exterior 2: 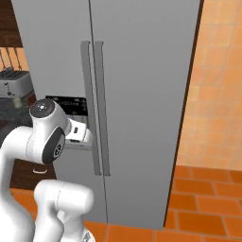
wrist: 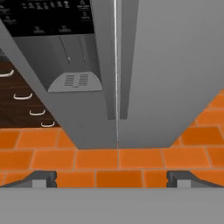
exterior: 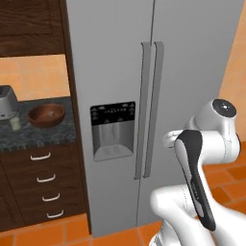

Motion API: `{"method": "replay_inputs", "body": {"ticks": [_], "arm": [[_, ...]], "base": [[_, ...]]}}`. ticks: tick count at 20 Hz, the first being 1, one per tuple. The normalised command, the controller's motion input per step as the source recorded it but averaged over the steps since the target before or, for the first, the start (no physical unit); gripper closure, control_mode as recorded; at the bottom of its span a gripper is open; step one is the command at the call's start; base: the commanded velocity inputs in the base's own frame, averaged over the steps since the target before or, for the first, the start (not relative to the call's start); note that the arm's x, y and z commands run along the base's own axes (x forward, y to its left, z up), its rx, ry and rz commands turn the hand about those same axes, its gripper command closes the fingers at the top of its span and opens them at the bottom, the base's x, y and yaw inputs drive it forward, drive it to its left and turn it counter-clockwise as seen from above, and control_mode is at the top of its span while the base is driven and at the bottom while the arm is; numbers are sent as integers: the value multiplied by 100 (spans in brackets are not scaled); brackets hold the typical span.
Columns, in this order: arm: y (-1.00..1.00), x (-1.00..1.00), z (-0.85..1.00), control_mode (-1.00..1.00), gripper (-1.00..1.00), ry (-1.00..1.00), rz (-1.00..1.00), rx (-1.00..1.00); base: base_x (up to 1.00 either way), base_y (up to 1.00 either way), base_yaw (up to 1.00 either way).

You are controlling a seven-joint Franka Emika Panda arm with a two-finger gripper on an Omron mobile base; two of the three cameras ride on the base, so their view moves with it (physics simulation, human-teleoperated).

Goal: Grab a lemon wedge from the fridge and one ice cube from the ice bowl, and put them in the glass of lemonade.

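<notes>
The silver-grey fridge (exterior: 192, 72) (exterior 2: 142, 71) fills the middle of both base views with both doors shut, so the lemon wedge is hidden. Its black dispenser panel (exterior: 113, 129) sits on the left door. My gripper (wrist: 111, 178) is open, its two fingertips far apart with nothing between them. It hangs low in front of the fridge (wrist: 166, 65), facing the bottom ends of the two long handles (wrist: 114, 65). To the left, the reddish-brown ice bowl (exterior: 46, 115) rests on the dark counter. The small glass of lemonade (exterior: 15, 123) stands beside it.
A silver toaster (exterior: 6, 103) (exterior 2: 12, 82) stands on the counter (exterior: 38, 137) behind the glass. Dark wood drawers (exterior: 43, 178) with white handles lie below the counter. Orange floor tiles (wrist: 118, 157) run under the fridge, and an orange tiled wall (exterior 2: 217, 94) closes the right side.
</notes>
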Motion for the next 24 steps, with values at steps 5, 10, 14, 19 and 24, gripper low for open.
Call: {"method": "replay_inputs", "body": {"ticks": [5, 10, 14, 19, 24], "arm": [[0, 0, -2, -100, -100, 0, 3, 0], [0, 0, 0, -100, -100, 0, 0, 0], [0, 1, 0, -100, -100, 0, 0, 0], [-1, 14, 0, -100, -100, 0, 0, 0], [-6, 17, 0, -100, -100, -1, 0, 0]], "base": [[-6, -3, 4], [0, 0, 0], [0, 0, 0], [0, 0, 0], [0, 0, 0]]}}
